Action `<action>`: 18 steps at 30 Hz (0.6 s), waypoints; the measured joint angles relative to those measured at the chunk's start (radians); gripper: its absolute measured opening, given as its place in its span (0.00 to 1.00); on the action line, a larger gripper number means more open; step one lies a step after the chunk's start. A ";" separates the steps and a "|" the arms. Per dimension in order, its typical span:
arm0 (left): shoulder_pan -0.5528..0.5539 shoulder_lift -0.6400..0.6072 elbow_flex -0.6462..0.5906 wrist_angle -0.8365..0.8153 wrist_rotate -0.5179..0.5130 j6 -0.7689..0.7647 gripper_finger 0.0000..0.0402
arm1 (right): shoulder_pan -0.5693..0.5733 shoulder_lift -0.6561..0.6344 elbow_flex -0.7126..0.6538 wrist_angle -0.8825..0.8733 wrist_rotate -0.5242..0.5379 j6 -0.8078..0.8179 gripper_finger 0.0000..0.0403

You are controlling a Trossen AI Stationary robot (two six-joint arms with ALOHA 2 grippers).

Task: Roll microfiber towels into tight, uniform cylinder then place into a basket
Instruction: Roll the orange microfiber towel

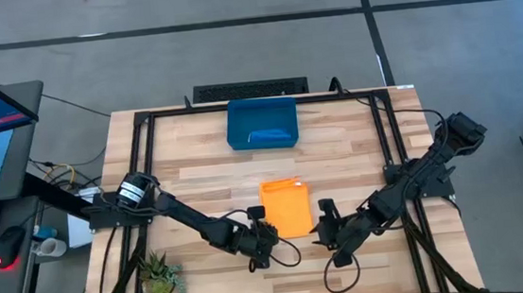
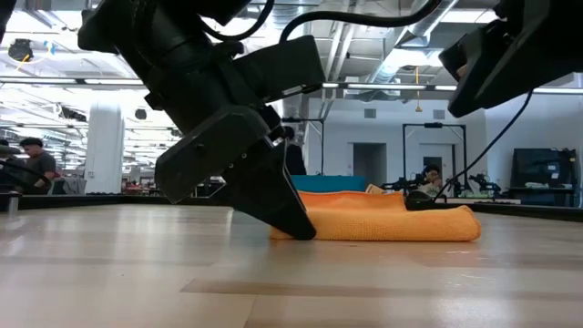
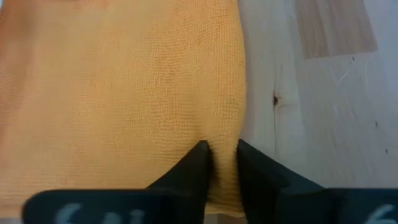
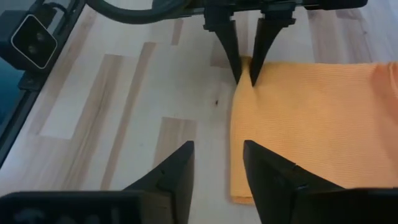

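1. Orange microfiber towel (image 1: 287, 207) lying flat on the wooden table (image 1: 196, 162), in the gap between both grippers, well short of the dark blue basket (image 1: 261, 124) at the far side of the table.
2. Basket apparently already holding a blue towel (image 1: 272, 134) along its near wall; hard to tell whether rolled.
3. Left gripper (image 3: 219, 163) pinched onto the near left corner of the orange towel, fingertips down at the table, a small pucker of cloth between them.
4. Right gripper (image 4: 217, 171) hovering just beside the towel's near right corner, jaws apart, nothing held.
5. Risk: thin bite on the left corner, so cloth likely to slip out once pulled or lifted.
6. Risk: only one corner gripped; rolling from one side likely to skew the towel into a cone, not a uniform cylinder.
7. Risk: right gripper closing beside the edge instead of over it, so a miss or pushing the towel sideways and bunching it.
8. Risk: left fingertips pressed to the wood; dragging could scrape the table or pin the cloth instead of lifting it.
9. Risk: loose first turn leaving a slack roll, likely to unroll on the way to the basket.
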 joint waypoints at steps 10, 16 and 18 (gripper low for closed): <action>0.003 -0.007 0.001 0.003 0.012 0.024 0.04 | -0.026 0.013 0.000 0.001 0.001 -0.012 0.51; 0.003 -0.009 0.001 0.002 0.014 0.023 0.06 | -0.050 0.118 0.000 0.008 0.000 -0.116 0.52; 0.003 -0.009 0.001 -0.001 0.016 0.023 0.06 | -0.060 0.160 0.003 0.005 -0.003 -0.156 0.52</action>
